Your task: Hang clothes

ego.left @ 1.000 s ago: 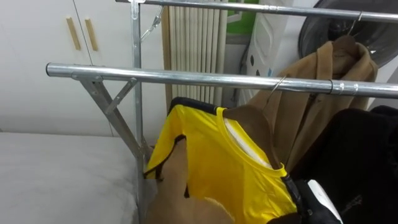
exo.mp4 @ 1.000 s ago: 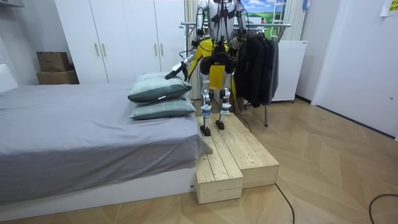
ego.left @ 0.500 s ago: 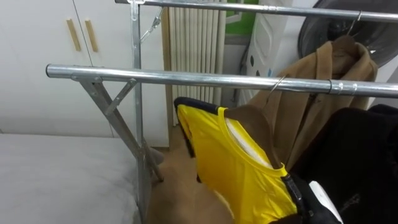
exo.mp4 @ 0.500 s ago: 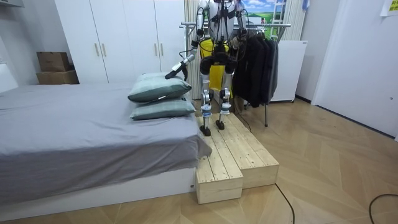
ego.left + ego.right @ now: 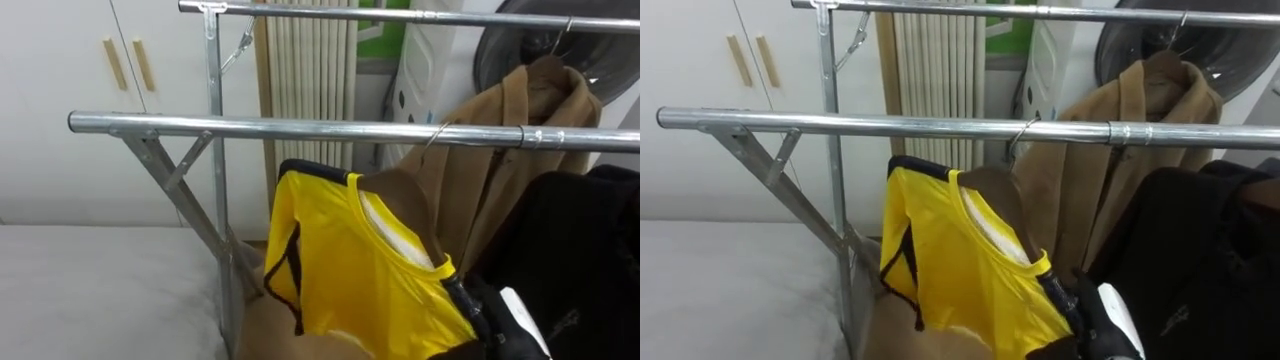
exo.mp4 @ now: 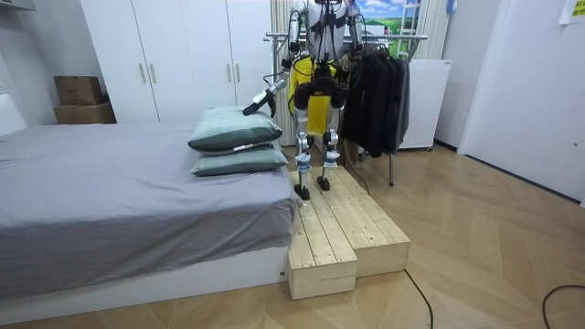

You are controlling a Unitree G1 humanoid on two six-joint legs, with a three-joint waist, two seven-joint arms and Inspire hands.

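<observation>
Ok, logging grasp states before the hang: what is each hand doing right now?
Left hand: open, out over the pillows.
Right hand: cannot be told, close against the yellow shirt.

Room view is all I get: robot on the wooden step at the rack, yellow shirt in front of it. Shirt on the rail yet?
Observer: Unclear. The yellow shirt has its collar just under the near rail. A wire hook rests on that rail above it, but I cannot tell whose hook it is.
Operator: What's behind the shirt?
Observer: A tan garment directly behind it, and a tan coat hangs on the higher rear rail.
Operator: What's holding it?
Observer: The right hand shows low at the shirt's right edge, but whether it is gripping cannot be told.
</observation>
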